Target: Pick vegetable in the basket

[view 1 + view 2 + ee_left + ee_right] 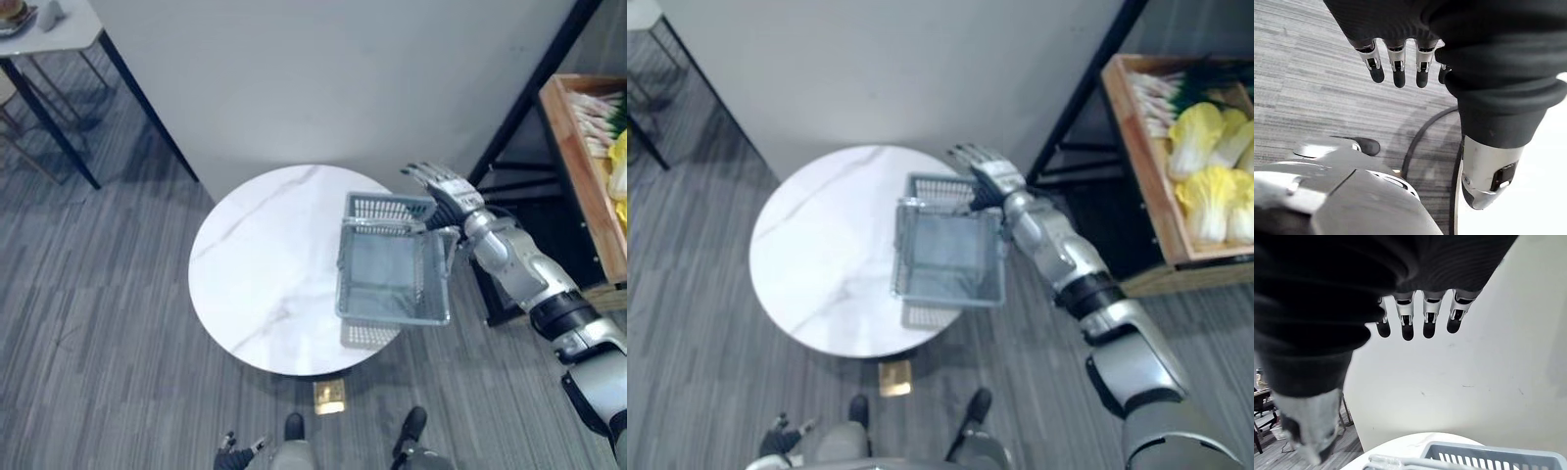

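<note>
The vegetables [1205, 186], pale yellow-green cabbages with some green onions beside them, lie in a wooden crate [1144, 166] on a rack to my right, well apart from the basket [390, 208]; none is in either hand, so nothing is picked yet. The grey basket stands on the round white surface [265, 274] at its right edge, and as far as I can tell through the mesh it holds nothing. My right hand [443, 186] hangs just beside the basket's far right corner, fingers [1407, 320] straight and spread, gripping nothing; my left hand [1396, 63] hangs low at my side, fingers relaxed. I judge the whole job remains: reach to the crate, grasp a vegetable, carry it over, drop it in.
</note>
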